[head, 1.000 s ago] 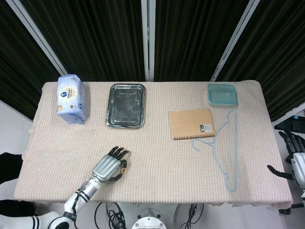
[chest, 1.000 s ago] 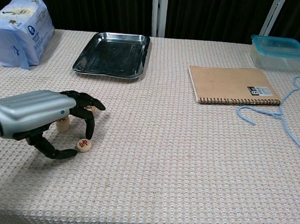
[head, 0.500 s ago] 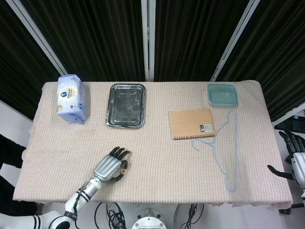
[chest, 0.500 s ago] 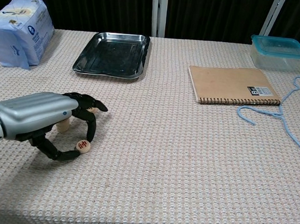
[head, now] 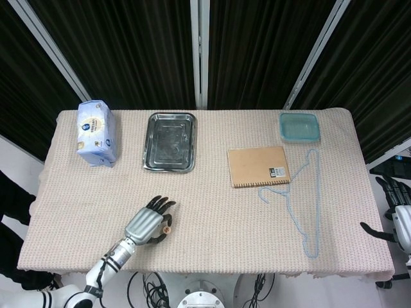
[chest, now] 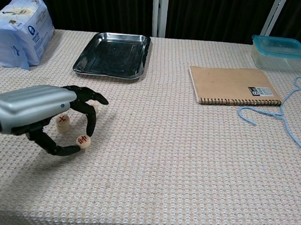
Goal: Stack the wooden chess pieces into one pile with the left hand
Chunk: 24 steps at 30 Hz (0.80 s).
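Note:
My left hand hovers over the near left part of the table, seen also in the head view as the left hand. It pinches a round wooden chess piece with a red character between thumb and a finger, lifted just off the cloth. Under its palm stands a second wooden piece marked in red, possibly on top of another. A further piece peeks out behind the fingers. My right hand hangs off the table's right edge, fingers apart, holding nothing.
At the back stand a blue tissue pack, a steel tray, a brown notebook and a teal lidded box. A light blue wire hanger lies at the right.
The left hand has lifted the pinched piece off the cloth and risen a little; the red-marked piece under the palm now shows. The right hand has not moved.

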Each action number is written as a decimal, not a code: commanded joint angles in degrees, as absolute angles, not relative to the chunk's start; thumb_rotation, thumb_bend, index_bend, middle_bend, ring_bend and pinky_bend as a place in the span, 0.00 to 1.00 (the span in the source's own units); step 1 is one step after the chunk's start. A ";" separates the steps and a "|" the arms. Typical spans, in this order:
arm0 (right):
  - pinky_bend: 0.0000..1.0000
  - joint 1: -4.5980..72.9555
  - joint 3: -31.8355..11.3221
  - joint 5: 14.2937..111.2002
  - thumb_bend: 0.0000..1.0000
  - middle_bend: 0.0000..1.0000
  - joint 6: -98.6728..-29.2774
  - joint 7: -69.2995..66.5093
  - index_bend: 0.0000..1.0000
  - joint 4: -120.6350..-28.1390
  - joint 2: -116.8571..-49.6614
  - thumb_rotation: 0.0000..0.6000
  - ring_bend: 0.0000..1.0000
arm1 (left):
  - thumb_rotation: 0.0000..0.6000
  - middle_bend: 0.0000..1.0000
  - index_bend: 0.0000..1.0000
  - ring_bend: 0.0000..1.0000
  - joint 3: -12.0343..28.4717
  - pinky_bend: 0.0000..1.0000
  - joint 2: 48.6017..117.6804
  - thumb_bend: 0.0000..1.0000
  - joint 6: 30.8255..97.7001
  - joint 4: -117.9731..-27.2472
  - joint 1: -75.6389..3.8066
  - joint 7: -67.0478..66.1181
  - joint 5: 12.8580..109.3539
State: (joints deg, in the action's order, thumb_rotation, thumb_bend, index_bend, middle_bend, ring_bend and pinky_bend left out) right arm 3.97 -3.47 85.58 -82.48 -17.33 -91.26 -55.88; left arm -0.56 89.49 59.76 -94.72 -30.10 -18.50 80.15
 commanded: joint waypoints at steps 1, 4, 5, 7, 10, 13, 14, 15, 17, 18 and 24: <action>0.00 3.98 -3.45 85.61 0.08 0.00 -82.47 -17.31 0.00 -91.29 -55.87 1.00 0.00 | 1.00 0.09 0.50 0.00 0.57 0.00 87.68 0.30 61.05 -96.50 -29.96 -18.62 80.02; 0.00 3.97 -3.43 85.64 0.08 0.00 -82.48 -17.31 0.00 -91.29 -55.87 1.00 0.00 | 1.00 0.09 0.50 0.00 1.61 0.00 85.77 0.30 61.52 -97.63 -29.92 -18.38 78.96; 0.00 3.98 -3.43 85.64 0.08 0.00 -82.46 -17.30 0.00 -91.30 -55.87 1.00 0.00 | 1.00 0.09 0.50 0.00 1.88 0.00 85.04 0.30 61.36 -97.98 -29.91 -18.27 78.21; 0.00 4.02 -3.43 85.61 0.08 0.00 -82.39 -17.20 0.00 -91.29 -55.90 1.00 0.00 | 1.00 0.09 0.49 0.00 2.15 0.00 84.05 0.30 60.67 -98.50 -29.94 -17.89 76.73; 0.00 4.15 -3.42 85.56 0.08 0.00 -82.12 -17.05 0.00 -91.32 -55.94 1.00 0.00 | 1.00 0.09 0.48 0.00 2.53 0.00 83.09 0.31 59.59 -98.55 -30.04 -16.91 74.65; 0.00 4.16 -3.43 85.48 0.08 0.00 -82.09 -16.91 0.00 -91.37 -55.96 1.00 0.00 | 1.00 0.09 0.47 0.00 2.51 0.00 82.78 0.31 58.77 -98.14 -30.06 -15.66 73.60; 0.00 4.14 -3.45 85.45 0.08 0.00 -82.13 -16.89 0.00 -91.39 -55.95 1.00 0.00 | 1.00 0.09 0.47 0.00 2.43 0.00 82.74 0.31 58.52 -97.92 -30.07 -15.16 73.50; 0.00 4.13 -3.46 85.43 0.08 0.00 -82.15 -16.89 0.00 -91.40 -55.96 1.00 0.00 | 1.00 0.09 0.47 0.00 2.37 0.00 82.73 0.31 58.40 -97.70 -30.09 -14.91 73.50; 0.00 4.13 -3.44 85.41 0.08 0.00 -82.12 -16.86 0.00 -91.39 -55.96 1.00 0.00 | 1.00 0.09 0.47 0.00 2.35 0.00 82.83 0.31 58.36 -97.27 -30.10 -14.46 73.49; 0.00 4.14 -3.44 85.42 0.08 0.00 -82.10 -16.84 0.00 -91.39 -55.97 1.00 0.00 | 1.00 0.09 0.47 0.00 2.37 0.00 82.86 0.31 58.34 -97.16 -30.11 -14.28 73.47; 0.00 4.26 -3.36 85.40 0.08 0.00 -81.77 -16.66 0.00 -91.40 -56.00 1.00 0.00 | 1.00 0.09 0.46 0.00 2.17 0.00 83.04 0.31 58.29 -96.63 -30.25 -14.29 73.56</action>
State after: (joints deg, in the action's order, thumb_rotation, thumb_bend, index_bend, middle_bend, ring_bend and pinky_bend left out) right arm 4.26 -3.36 85.41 -81.77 -16.67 -91.40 -56.00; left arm 2.19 83.02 58.29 -96.65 -30.25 -14.27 73.56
